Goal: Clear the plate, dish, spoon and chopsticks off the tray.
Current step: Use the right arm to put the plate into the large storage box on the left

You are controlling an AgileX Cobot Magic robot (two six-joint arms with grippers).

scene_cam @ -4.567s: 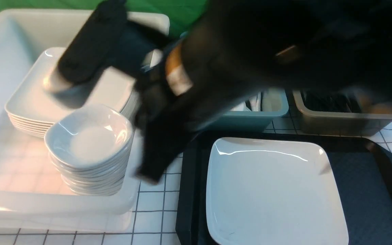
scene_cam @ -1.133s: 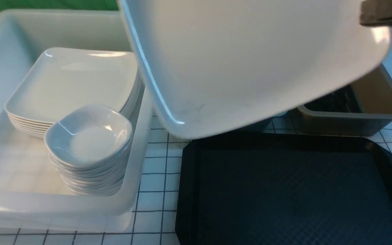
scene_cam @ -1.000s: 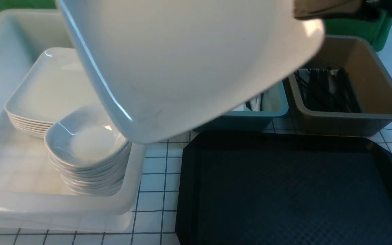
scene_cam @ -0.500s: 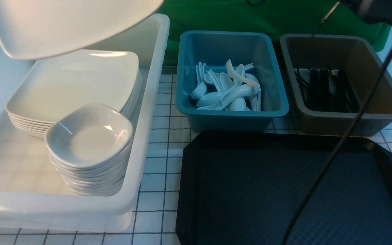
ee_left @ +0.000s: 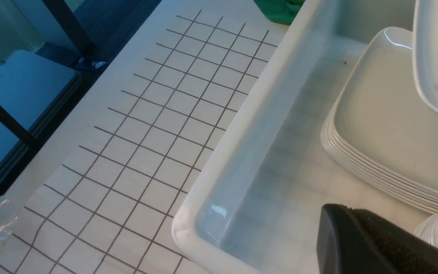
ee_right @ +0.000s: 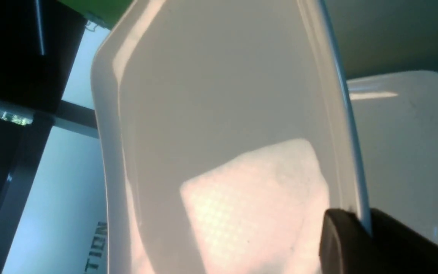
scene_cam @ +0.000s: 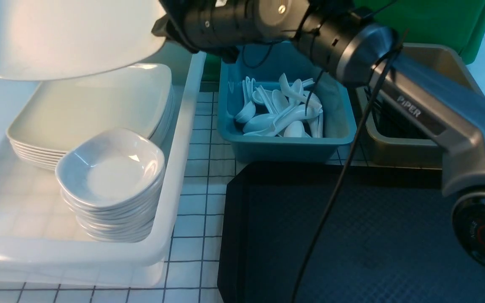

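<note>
A white grid-lined table (scene_cam: 196,198) carries a big white bin (scene_cam: 183,139) on the left and the black tray (scene_cam: 394,244) on the right, near the camera. The right arm (scene_cam: 427,109) reaches from the right across the back of the scene towards the bin. The plate (scene_cam: 70,38) hangs tilted in the air over the bin's far end, above a stack of matching square plates (scene_cam: 86,109) and well apart from the tray. Behind the tray stand a blue tub (scene_cam: 284,147) and, to its right, a brown tub (scene_cam: 402,151) partly hidden by the arm. A stack of small dishes (scene_cam: 112,176) sits in the bin, in front of the plates. A heap of white spoons (scene_cam: 284,113) lies in the blue tub. The right gripper (ee_right: 360,222) is clamped on the plate's rim, one finger on each face. The left gripper (ee_left: 371,243) hovers over the bin's floor beside the plate stack, its jaws pressed together; both fingers show.
</note>
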